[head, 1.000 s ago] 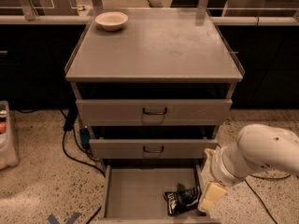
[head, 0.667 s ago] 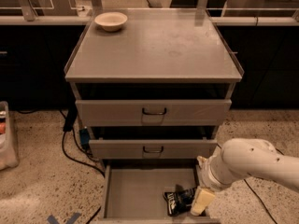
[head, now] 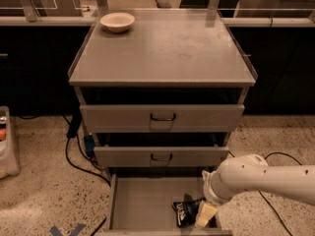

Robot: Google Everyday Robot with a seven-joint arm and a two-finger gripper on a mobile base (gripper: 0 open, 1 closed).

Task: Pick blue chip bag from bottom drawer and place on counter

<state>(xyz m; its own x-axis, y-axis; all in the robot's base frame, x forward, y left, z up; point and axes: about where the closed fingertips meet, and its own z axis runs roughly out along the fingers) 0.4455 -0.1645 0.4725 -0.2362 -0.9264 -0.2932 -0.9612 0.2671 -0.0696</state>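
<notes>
The bottom drawer [head: 140, 203] is pulled open at the foot of the grey cabinet. The blue chip bag [head: 186, 211] lies crumpled on the drawer floor near the front right corner. My gripper [head: 204, 213] reaches in from the right on a white arm and sits down in the drawer, right against the bag's right side. A cream finger [head: 206, 214] overlaps the bag's edge. The counter [head: 162, 53] is the wide grey top of the cabinet, above the drawers.
A cream bowl [head: 117, 21] stands at the counter's back left corner. Two upper drawers [head: 162, 118] with dark handles are slightly out. Black cables [head: 78, 156] trail on the speckled floor at the left. A container [head: 6, 141] sits at the far left edge.
My arm has swung left and lower, bringing the gripper from the drawer's right edge down onto the bag. The bag has not moved.
</notes>
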